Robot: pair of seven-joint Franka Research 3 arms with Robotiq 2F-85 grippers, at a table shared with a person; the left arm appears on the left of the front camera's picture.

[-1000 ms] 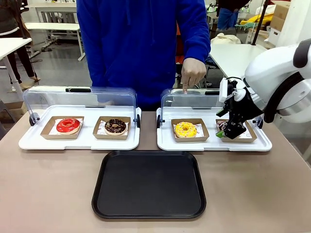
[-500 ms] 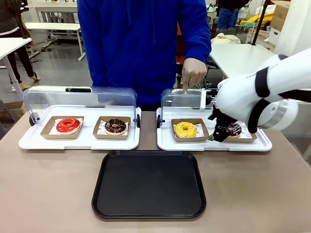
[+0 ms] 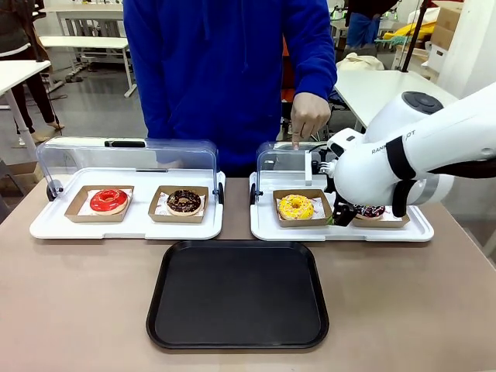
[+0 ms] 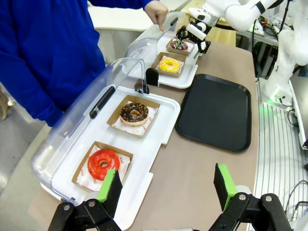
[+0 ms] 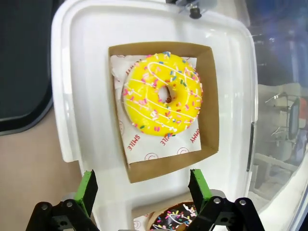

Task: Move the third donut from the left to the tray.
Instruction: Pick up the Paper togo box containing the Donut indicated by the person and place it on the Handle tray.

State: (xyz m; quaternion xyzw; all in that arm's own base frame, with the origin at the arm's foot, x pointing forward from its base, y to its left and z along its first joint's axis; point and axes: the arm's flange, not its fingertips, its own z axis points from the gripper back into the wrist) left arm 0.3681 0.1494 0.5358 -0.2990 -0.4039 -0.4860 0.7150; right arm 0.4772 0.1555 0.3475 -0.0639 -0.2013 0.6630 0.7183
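Note:
The third donut from the left (image 3: pixel 295 206) has yellow icing and sprinkles and lies in a brown cardboard box on the right white tray. My right gripper (image 3: pixel 339 218) stands low just right of that box. In the right wrist view the right gripper (image 5: pixel 143 188) is open, its green pads astride the near edge of the box, with the yellow donut (image 5: pixel 161 94) just beyond them. The black tray (image 3: pixel 238 294) lies bare at the table's front middle. My left gripper (image 4: pixel 167 183) hangs open above the table's left end, holding nothing, with the yellow donut (image 4: pixel 169 65) far off.
A red donut (image 3: pixel 108 200) and a chocolate donut (image 3: pixel 184 201) sit in boxes on the left white tray (image 3: pixel 46 226). A chocolate sprinkled donut (image 3: pixel 370 211) lies right of my gripper. Both clear lids stand raised. The person's hand (image 3: pixel 308 116) points down at the right lid.
My right arm has swung left, from over the sprinkled chocolate donut's box to the right edge of the yellow donut's box. Its jaws stayed open.

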